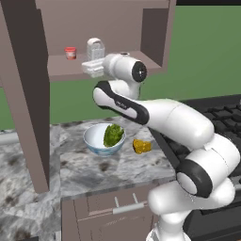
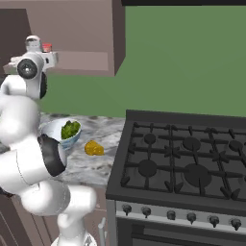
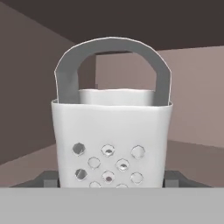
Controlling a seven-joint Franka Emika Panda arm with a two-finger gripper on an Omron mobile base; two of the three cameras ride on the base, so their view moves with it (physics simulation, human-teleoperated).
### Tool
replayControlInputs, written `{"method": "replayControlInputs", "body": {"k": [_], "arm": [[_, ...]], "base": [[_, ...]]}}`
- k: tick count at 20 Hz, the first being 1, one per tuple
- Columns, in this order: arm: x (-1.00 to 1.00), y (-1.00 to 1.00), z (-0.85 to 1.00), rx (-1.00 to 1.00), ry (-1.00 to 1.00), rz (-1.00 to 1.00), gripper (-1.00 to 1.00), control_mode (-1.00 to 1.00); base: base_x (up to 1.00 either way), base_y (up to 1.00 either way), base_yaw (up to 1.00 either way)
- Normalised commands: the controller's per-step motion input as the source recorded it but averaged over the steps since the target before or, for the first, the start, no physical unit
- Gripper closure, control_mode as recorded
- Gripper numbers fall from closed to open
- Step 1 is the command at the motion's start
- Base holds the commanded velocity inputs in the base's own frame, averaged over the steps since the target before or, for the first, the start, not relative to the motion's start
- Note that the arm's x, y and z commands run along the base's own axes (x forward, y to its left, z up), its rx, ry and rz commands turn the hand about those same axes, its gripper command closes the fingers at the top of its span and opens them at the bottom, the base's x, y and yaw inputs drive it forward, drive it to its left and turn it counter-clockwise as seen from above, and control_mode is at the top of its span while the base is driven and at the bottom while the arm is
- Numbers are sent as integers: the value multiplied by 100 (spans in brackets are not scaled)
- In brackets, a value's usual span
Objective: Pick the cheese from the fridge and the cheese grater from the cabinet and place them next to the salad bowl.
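From the left base camera we see the end effector reaching into the cabinet, at the cheese grater standing on its shelf beside a red jar. On the table the cheese lies just beside the salad bowl.

From the right base camera we see the bowl and cheese near the stove.

In the hand camera we see the grater upright between the spread fingertips, not visibly pinched.

Green wall, grey marbled counter, black gas stove, brown drawers with silver handles
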Motion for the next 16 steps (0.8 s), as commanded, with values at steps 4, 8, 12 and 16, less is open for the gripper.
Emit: {"method": "replayControlInputs", "body": {"k": [4,8,12,16], "arm": [[-90,-67,1,0,-1,19,100,-100],[-84,-68,0,0,0,23,100,-100],[-81,-70,-1,0,0,26,100,-100],[-75,-52,-23,0,0,25,100,-100]], "base": [[0,0,0],[0,0,0],[0,0,0],[0,0,0]]}}
